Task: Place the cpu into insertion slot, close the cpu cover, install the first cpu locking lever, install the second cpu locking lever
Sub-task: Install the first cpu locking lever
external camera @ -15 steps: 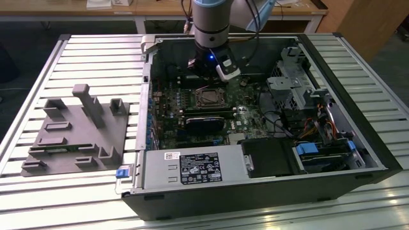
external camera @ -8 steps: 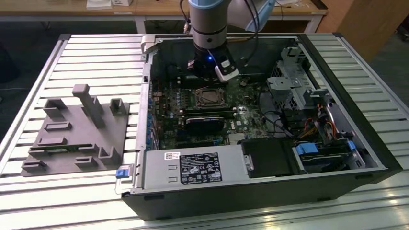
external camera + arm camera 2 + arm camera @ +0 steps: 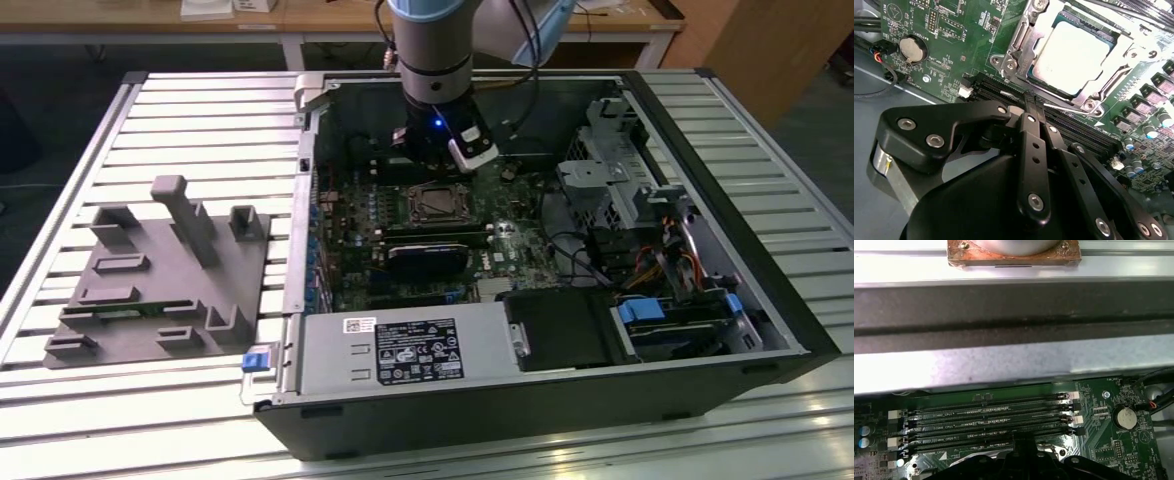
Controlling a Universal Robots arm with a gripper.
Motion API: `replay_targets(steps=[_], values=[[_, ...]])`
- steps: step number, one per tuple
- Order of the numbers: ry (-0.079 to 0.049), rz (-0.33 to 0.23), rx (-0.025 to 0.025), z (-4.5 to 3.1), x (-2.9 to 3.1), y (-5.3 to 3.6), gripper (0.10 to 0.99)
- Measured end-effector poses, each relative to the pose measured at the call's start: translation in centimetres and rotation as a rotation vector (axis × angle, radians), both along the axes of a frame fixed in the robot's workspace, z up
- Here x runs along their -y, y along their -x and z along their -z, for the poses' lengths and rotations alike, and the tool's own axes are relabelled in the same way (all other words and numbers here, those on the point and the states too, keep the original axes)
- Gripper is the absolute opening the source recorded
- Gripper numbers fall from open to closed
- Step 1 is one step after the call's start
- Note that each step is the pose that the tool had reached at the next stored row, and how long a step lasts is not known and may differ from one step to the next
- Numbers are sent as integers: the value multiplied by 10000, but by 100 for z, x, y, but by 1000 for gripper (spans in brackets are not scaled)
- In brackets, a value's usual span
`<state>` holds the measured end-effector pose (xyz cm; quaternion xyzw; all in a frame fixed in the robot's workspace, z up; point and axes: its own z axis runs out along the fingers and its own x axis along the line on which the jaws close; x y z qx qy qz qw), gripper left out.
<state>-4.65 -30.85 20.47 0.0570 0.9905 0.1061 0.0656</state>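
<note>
The cpu already lies flat in the insertion slot, its pale metal top showing through the window of the cpu cover. The cover looks folded down around it, so the first two steps appear done. The work now seems to be on the levers. In the second wrist view the gripper has its two fingers drawn together with no gap, and its tip sits right at a thin silver locking lever that runs along the near edge of the socket. Whether the fingers pinch that rod or only press on it I cannot tell, nor whether either lever is hooked home, so I judge both lever steps unfinished. In the exterior view the arm stands at about twelve o'clock of the socket, inside the open computer case on the slatted desk. Crowding the spot are the long black memory slots, just beside the gripper tip. A black card lies at six o'clock of the socket, and a coin battery is nearby on the green board. A grey fixture lies at nine o'clock of the case, well apart.
</note>
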Motion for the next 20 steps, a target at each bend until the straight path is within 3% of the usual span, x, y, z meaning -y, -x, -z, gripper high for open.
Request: replay_targets(steps=[15,20], values=[[-1,442,47,18,-26,54,106],[-1,528,99,27,-31,94,106]])
